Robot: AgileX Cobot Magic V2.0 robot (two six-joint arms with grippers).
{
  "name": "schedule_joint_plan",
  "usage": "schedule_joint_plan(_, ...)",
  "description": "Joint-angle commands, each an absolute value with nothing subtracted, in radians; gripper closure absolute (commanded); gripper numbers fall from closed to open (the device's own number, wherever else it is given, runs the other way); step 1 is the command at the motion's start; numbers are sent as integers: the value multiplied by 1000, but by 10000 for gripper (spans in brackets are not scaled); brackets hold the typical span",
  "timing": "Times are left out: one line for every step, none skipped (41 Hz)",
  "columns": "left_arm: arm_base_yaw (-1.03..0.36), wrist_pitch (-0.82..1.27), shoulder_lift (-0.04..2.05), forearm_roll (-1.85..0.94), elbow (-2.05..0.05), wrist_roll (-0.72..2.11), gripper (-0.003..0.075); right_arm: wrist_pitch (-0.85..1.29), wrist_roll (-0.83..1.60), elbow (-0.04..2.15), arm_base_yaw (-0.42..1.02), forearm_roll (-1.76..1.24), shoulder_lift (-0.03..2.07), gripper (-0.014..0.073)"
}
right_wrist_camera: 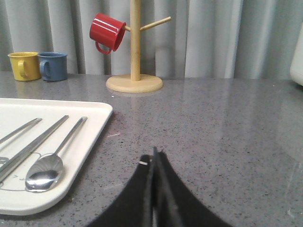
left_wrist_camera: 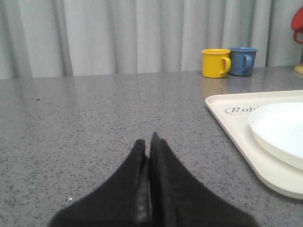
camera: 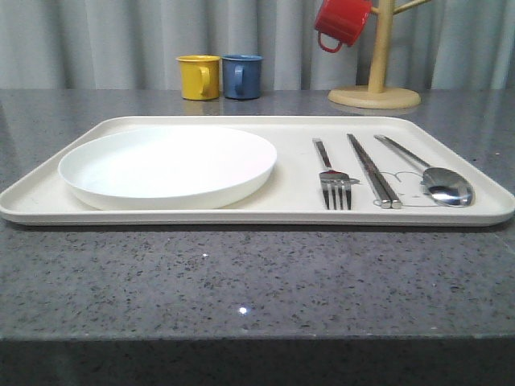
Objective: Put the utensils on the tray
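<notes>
The cream-white tray (camera: 298,211) lies across the grey table. On its right half lie a fork (camera: 331,178), a pair of chopsticks (camera: 372,170) and a spoon (camera: 438,181), side by side, handles pointing away. The spoon (right_wrist_camera: 47,168) and chopsticks (right_wrist_camera: 33,144) also lie on the tray (right_wrist_camera: 90,137) in the right wrist view. My right gripper (right_wrist_camera: 154,158) is shut and empty over bare table, to the right of the tray. My left gripper (left_wrist_camera: 147,142) is shut and empty over bare table, to the left of the tray (left_wrist_camera: 236,132).
A round white plate (camera: 167,166) fills the tray's left half. A yellow mug (camera: 199,77) and a blue mug (camera: 242,76) stand at the back. A wooden mug tree (camera: 375,88) with a red mug (camera: 341,22) stands back right. Grey curtains close the rear.
</notes>
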State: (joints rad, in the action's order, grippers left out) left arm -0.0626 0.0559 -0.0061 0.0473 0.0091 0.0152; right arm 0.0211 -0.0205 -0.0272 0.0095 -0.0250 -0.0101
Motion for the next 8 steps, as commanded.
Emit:
schedule_joint_plan(-69, -19, -31, 40, 7, 8, 738, -64, -22, -26, 4, -15, -27, 662)
schedule_joint_plan(-69, -19, -31, 40, 7, 8, 738, -64, -22, -26, 4, -15, -27, 662)
schedule_joint_plan(-69, -19, -31, 40, 7, 8, 738, -64, -22, -26, 4, -15, -27, 662)
schedule_joint_plan(-69, -19, -31, 40, 7, 8, 738, -64, -22, -26, 4, -15, -27, 662)
schedule_joint_plan(-69, -19, -31, 40, 7, 8, 738, -64, -22, -26, 4, -15, -27, 662)
schedule_joint_plan(-69, -19, -31, 40, 7, 8, 738, -64, -22, -26, 4, -15, -27, 662)
schedule_joint_plan(-69, -19, -31, 40, 7, 8, 738, -64, -22, -26, 4, -15, -27, 662)
schedule_joint_plan(-69, -19, -31, 40, 7, 8, 738, -64, -22, -26, 4, -15, -27, 662)
